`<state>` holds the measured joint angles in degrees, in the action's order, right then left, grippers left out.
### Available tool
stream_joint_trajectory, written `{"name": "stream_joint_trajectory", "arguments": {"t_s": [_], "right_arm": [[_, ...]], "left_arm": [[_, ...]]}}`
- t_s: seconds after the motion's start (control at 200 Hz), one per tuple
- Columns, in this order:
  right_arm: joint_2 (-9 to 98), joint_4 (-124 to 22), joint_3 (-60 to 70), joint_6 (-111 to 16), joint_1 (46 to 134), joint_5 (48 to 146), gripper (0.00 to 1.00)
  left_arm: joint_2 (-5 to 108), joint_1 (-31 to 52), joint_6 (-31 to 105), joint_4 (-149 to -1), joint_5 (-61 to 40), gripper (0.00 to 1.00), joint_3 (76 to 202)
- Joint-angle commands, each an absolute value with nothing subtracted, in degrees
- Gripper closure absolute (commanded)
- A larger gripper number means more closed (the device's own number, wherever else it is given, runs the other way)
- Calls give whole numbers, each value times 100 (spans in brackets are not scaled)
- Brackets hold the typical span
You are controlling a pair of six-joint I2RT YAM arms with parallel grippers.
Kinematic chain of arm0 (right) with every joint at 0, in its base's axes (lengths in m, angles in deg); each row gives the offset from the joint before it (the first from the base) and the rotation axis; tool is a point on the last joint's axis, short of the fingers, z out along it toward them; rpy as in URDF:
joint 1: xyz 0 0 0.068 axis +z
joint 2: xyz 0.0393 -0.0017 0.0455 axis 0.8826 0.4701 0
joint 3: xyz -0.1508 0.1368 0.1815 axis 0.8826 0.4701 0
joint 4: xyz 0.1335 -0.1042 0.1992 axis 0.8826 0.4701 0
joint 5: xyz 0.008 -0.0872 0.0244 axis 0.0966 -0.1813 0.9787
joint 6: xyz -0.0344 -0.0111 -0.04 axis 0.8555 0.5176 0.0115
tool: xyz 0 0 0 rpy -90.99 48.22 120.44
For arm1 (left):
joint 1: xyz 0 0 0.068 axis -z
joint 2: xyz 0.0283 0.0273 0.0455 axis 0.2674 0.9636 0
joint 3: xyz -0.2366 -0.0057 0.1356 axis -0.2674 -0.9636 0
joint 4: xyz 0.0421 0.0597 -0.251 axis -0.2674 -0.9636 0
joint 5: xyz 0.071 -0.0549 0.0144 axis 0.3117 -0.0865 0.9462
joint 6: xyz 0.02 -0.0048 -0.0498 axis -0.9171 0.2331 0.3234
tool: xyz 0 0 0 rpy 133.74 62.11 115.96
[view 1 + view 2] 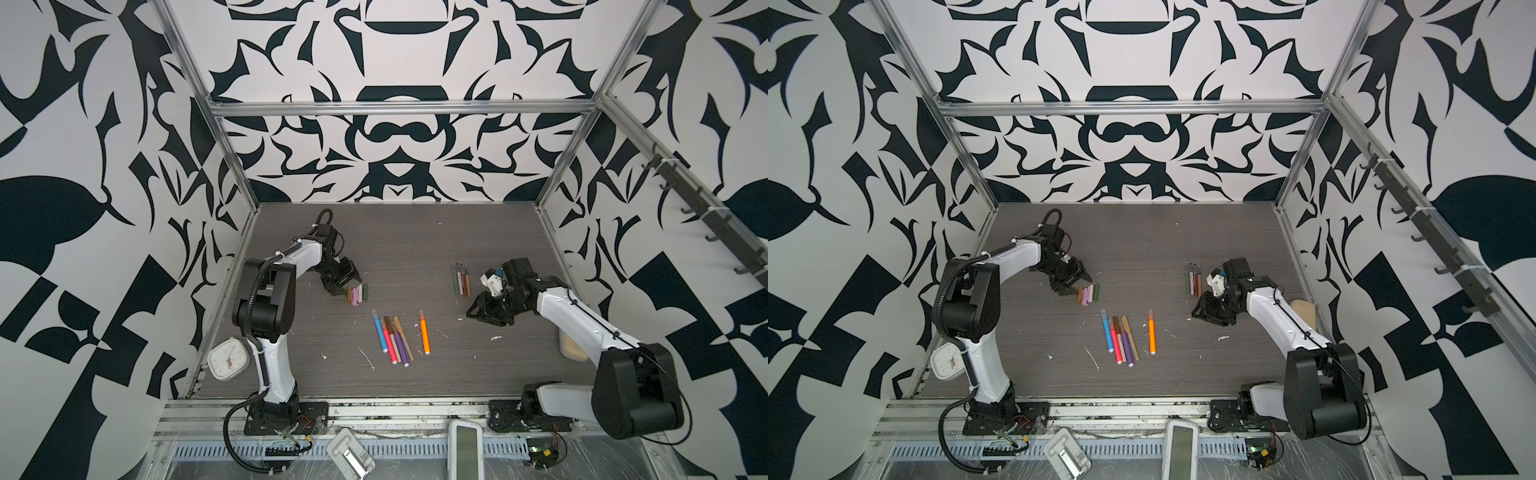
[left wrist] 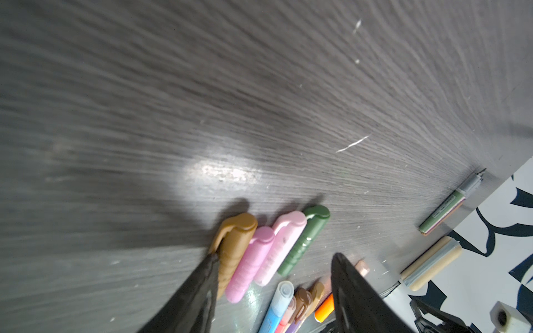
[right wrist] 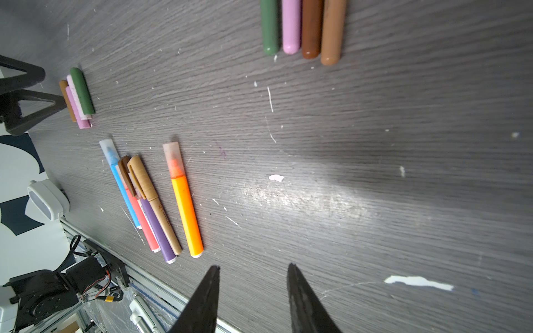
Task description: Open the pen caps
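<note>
The big grey table (image 1: 415, 241) is where the trouble is, imo. Everything on it is loose and round, so one careless nudge sends stuff rolling.

The left hand (image 2: 275, 256) is spread fairly wide and holds nothing. One finger (image 2: 199, 288) looks to be right against the gold cap (image 2: 233, 245) at the end of the cap row. If it swings off sideways from there, I'd bet it scatters that tidy row.

The right hand (image 3: 253, 265) is apart too, a bit narrower, and empty. It hovers over bare table near the uncapped pens (image 1: 460, 280), which are lined up in a row of four.

The capped pens (image 1: 392, 338) lie mid-table in an overlapping bunch, with the orange pen (image 1: 424, 334) just apart from them. Grabbing out of the bunch could drag a neighbour along, so orange looks like the safer pick.

The four loose pen caps (image 1: 358, 294) sit side by side next to the left hand.
</note>
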<state>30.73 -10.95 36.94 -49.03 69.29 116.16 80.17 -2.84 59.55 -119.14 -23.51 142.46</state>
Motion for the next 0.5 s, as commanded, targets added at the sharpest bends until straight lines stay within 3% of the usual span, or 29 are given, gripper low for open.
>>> {"name": "stream_joint_trajectory", "arguments": {"t_s": [0.0, 0.265, 0.495], "right_arm": [[2883, -1010, 3596, -4937, 6943, 11644, 59], [2775, -1174, 3663, -5230, 7233, 11580, 59], [2967, -1782, 3540, -6215, 8754, 10971, 60]], "left_arm": [[7920, -268, 5940, -12156, -2222, 35, 14421], [6978, -268, 5924, -12519, -1262, 35, 14488], [5827, -229, 6560, -11828, -1531, 39, 13767]]}}
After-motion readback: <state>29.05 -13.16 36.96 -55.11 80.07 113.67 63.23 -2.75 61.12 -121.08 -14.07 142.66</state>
